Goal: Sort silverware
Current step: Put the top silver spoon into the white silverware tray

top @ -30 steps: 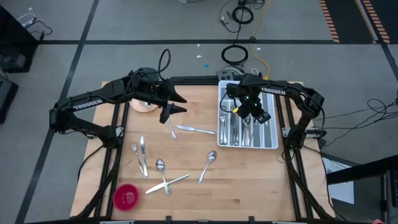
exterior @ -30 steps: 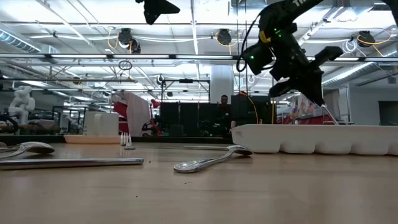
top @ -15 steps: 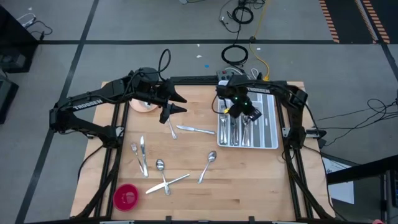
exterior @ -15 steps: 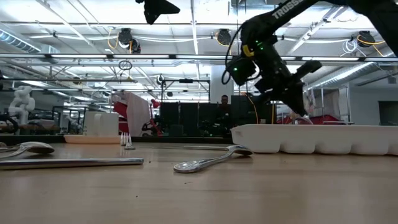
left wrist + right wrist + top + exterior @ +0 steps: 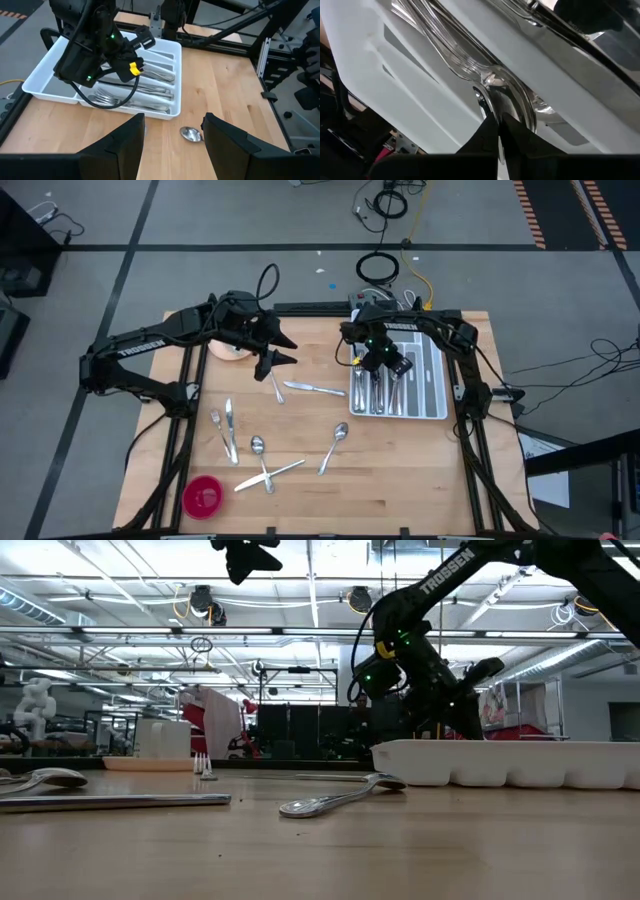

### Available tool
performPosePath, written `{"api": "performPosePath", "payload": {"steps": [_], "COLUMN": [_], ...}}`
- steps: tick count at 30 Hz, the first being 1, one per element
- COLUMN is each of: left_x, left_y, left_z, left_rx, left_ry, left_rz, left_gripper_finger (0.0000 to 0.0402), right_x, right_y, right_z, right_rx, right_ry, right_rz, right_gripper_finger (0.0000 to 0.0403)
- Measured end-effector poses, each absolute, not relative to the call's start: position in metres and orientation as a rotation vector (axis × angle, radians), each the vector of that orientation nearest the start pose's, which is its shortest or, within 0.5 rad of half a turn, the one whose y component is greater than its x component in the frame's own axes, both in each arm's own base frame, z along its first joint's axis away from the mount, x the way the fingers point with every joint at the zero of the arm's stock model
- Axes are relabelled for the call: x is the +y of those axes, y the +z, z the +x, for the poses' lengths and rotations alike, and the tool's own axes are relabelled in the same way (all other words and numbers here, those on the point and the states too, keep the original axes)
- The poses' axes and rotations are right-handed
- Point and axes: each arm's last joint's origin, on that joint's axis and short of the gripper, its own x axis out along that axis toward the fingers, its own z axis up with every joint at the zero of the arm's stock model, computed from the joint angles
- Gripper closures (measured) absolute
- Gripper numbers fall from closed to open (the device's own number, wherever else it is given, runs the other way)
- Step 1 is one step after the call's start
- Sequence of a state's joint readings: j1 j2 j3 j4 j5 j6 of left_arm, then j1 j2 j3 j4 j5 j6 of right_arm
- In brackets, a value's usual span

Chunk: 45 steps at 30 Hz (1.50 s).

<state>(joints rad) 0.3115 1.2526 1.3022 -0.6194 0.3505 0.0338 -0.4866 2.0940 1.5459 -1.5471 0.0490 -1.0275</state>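
Silverware lies in 2 groups: sorted pieces lie lengthwise in the white cutlery tray [image 5: 437, 412] by the surface's right edge, so like stays with like, while loose pieces wait on the bare wood. Loose, I count 7: a table knife [image 5: 314, 389] and a fork [image 5: 275, 389] near the middle, a fork [image 5: 215, 422] and knife [image 5: 230, 430] toward the left edge, a spoon [image 5: 257, 446] [image 5: 334, 445], and a crossed pair [image 5: 268, 473] near the front edge. The right gripper [image 5: 385, 366] dips into the tray's left compartments, fingers clenched on a spoon [image 5: 496, 87], probably to lay it among its kind. The left gripper [image 5: 284, 348] hangs above the rear middle, fingers released, likely poised over that fork.
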Motion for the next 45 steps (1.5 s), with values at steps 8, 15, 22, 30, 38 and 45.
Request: {"api": "performPosePath", "payload": {"steps": [8, 15, 22, 30, 38, 45], "left_x": [0.070, 0.070, 0.070, 0.070, 0.070, 0.070], "left_y": [0.375, 0.375, 0.375, 0.375, 0.375, 0.375], "left_z": [0.250, 0.250, 0.250, 0.250, 0.250, 0.250], "left_rx": [0.536, 0.535, 0.535, 0.534, 0.534, 0.534], "left_ry": [-0.049, -0.049, -0.049, -0.049, -0.048, -0.038], "left_rz": [-0.143, -0.143, -0.143, -0.142, -0.142, -0.139], "left_gripper_finger": [0.0198, 0.0198, 0.0198, 0.0198, 0.0198, 0.0198], "right_x": [-0.163, -0.164, -0.167, -0.169, -0.168, -0.167], "right_y": [0.172, 0.170, 0.169, 0.168, 0.168, 0.180], "right_z": [0.304, 0.307, 0.307, 0.309, 0.309, 0.305], "right_rx": [1.924, 1.910, 1.925, 1.929, 1.942, 1.948], "right_ry": [0.724, 0.669, 0.584, 0.470, 0.408, 0.330], "right_rz": [-0.193, -0.202, -0.161, -0.140, -0.094, -0.061], "right_gripper_finger": [0.0403, 0.0403, 0.0383, 0.0302, 0.0264, 0.0267]}}
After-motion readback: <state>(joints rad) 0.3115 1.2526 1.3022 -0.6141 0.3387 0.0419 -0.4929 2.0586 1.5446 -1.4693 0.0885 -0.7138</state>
